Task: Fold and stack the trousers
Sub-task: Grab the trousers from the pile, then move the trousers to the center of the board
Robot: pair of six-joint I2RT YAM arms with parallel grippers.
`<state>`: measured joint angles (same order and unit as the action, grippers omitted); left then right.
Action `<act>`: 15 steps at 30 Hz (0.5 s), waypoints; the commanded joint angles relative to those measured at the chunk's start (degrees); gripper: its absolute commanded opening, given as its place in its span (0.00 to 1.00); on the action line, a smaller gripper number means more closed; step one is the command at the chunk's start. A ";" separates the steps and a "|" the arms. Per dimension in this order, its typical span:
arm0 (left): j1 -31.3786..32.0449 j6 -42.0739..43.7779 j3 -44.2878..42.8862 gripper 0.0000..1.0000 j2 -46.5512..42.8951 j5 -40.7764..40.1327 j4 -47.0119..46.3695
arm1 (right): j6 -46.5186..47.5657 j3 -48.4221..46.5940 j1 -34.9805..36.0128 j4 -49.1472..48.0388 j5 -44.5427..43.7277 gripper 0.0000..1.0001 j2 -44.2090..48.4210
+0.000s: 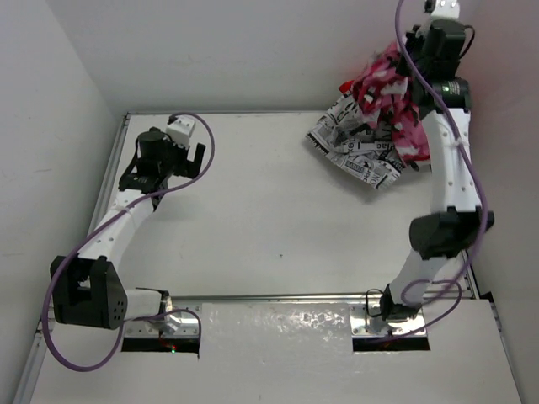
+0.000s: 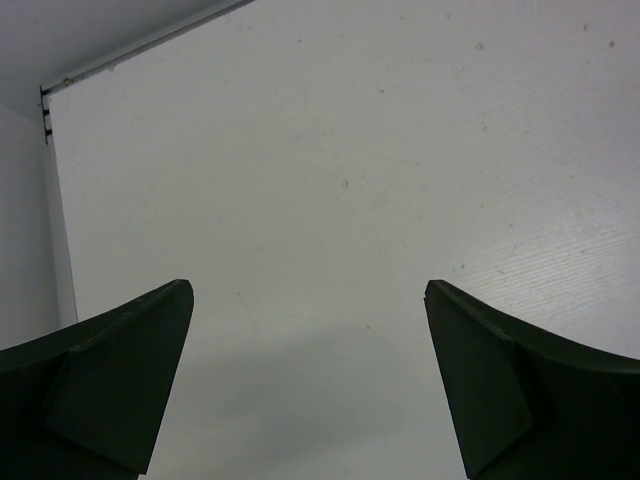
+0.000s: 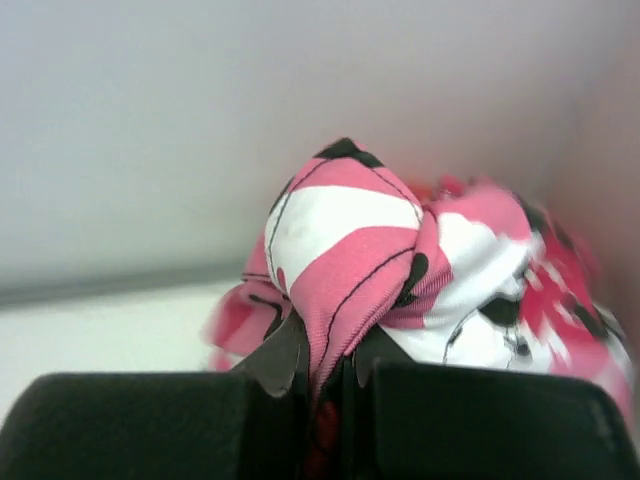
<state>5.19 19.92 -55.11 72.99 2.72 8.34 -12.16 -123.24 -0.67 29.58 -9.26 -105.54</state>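
Note:
My right gripper (image 1: 410,59) is raised at the far right corner and shut on a bunch of the pink, white and black camouflage trousers (image 1: 387,84). In the right wrist view the cloth (image 3: 350,250) bulges up from between the closed fingers (image 3: 285,360). The white newsprint-patterned trousers (image 1: 358,147) lie crumpled under the hanging camouflage pair. A bit of red cloth (image 1: 414,147) shows at the heap's left side. My left gripper (image 1: 187,160) is open and empty over bare table at the far left, its fingertips (image 2: 150,340) wide apart.
White walls close the table at the back and on both sides. A metal rail (image 1: 278,296) runs along the near edge between the arm bases. The cloth heap sits against the back right corner.

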 commanded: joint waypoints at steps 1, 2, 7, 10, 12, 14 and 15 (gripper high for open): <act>-1.84 -7.85 -4.03 1.00 0.39 0.18 -3.41 | -0.65 -1.75 5.32 -27.22 13.61 0.00 13.15; -2.55 -9.45 -4.73 0.99 0.66 -0.08 -3.76 | -2.84 -1.13 6.19 -31.82 17.48 0.00 14.56; -10.61 -21.20 -10.96 1.00 3.11 -0.01 -4.65 | -5.67 -5.08 18.66 -41.60 25.24 0.00 16.68; -14.58 -25.01 -14.23 1.00 3.74 -0.61 -4.38 | -10.15 -0.44 22.63 -45.56 26.48 0.00 17.03; -15.64 -25.02 -16.42 1.00 3.65 -2.36 -4.38 | -11.74 4.03 25.08 -45.84 26.05 0.00 16.59; -18.19 -26.25 -18.01 1.00 3.56 -2.46 -4.12 | -16.37 6.77 26.24 -44.71 24.29 0.00 14.58; -19.24 -26.95 -19.58 1.00 3.65 -2.46 -4.12 | -18.31 8.26 27.46 -44.35 24.29 0.00 13.35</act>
<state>-12.19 -2.35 -70.39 77.36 0.95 6.68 -23.55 -119.61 25.08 -11.70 15.22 -86.24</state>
